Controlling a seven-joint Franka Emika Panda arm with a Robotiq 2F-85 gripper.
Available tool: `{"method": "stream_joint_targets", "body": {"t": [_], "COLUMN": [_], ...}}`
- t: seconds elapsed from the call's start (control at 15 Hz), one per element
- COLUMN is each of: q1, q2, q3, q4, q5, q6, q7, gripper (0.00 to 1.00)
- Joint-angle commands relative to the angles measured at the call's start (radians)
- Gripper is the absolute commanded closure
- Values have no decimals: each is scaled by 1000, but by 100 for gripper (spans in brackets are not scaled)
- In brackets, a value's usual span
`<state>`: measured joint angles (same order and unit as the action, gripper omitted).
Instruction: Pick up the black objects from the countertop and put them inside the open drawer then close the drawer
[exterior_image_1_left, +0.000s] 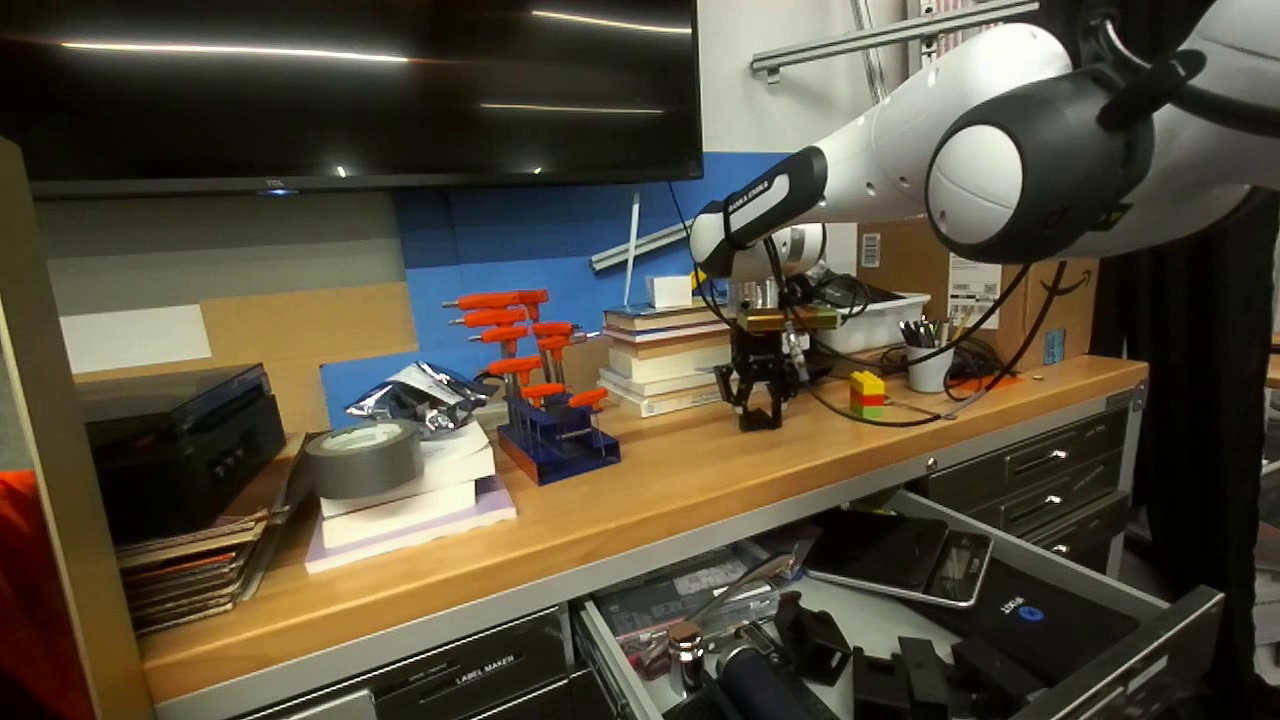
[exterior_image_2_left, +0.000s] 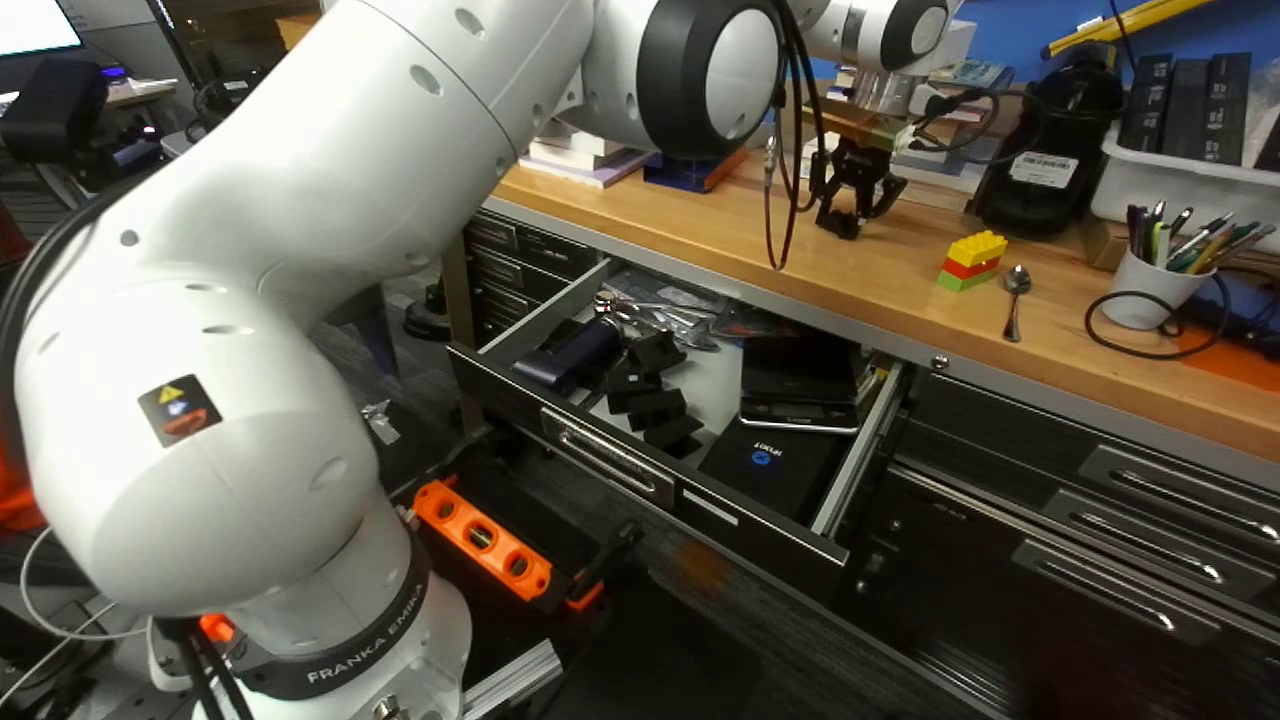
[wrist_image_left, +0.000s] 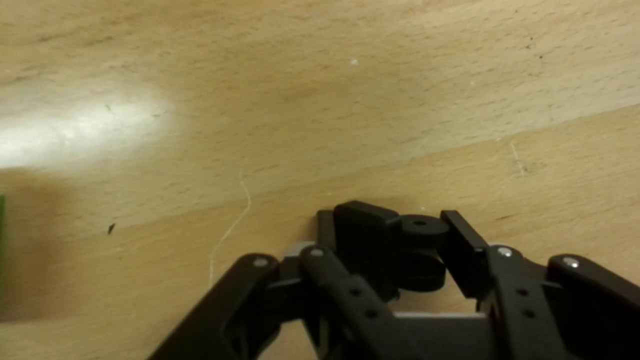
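In the wrist view a small black object (wrist_image_left: 367, 225) with a rounded, holed lug sits between the fingers of my gripper (wrist_image_left: 390, 220). One pad meets its flat side, and the lug reaches the opposite pad. Both exterior views place the gripper (exterior_image_1_left: 760, 402) low at the countertop (exterior_image_1_left: 650, 480), in front of the book stack; whether the piece rests on the wood or hangs just above it, I cannot tell. Below, the drawer (exterior_image_2_left: 608, 455) stands pulled out. Several similar black objects (exterior_image_2_left: 655, 410) lie inside it, near its front.
A toy brick stack (exterior_image_1_left: 867, 396), a spoon (exterior_image_2_left: 1015, 300) and a pen cup (exterior_image_2_left: 1150, 290) stand to one side of the gripper. Books (exterior_image_1_left: 665, 365) rise behind it, with a red-handled hex key rack (exterior_image_1_left: 560, 450) beyond. The drawer also holds a scale (exterior_image_2_left: 800, 385) and tools.
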<state>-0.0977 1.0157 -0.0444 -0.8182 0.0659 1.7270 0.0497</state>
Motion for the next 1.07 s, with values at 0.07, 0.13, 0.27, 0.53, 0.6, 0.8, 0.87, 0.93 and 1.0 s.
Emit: {"method": "stream_joint_targets", "body": {"t": [0.07,0.13,0.27,0.53,0.6,0.8,0.87,0.93,1.0], "q1": [42,53,75,113,123,144,151,154,160], "q2": [-135,-170,-244,-368,-400,-484,-512,-538,-565], "q3": [-36,-39,-41,-27,-25,-21,-21,-17,-17], "q4": [-161,-210,-309,-476,-522,-658,-704,-752,-801], "q5": [-36,-38,-37,-30,-26,-8,-4,5,9], "q6": [-30,-22,-5,58,85,160,176,183,199], "q7": [76,91,125,207,229,305,334,352,376], "gripper": [70,70,70,70,70,70,70,70,70]}}
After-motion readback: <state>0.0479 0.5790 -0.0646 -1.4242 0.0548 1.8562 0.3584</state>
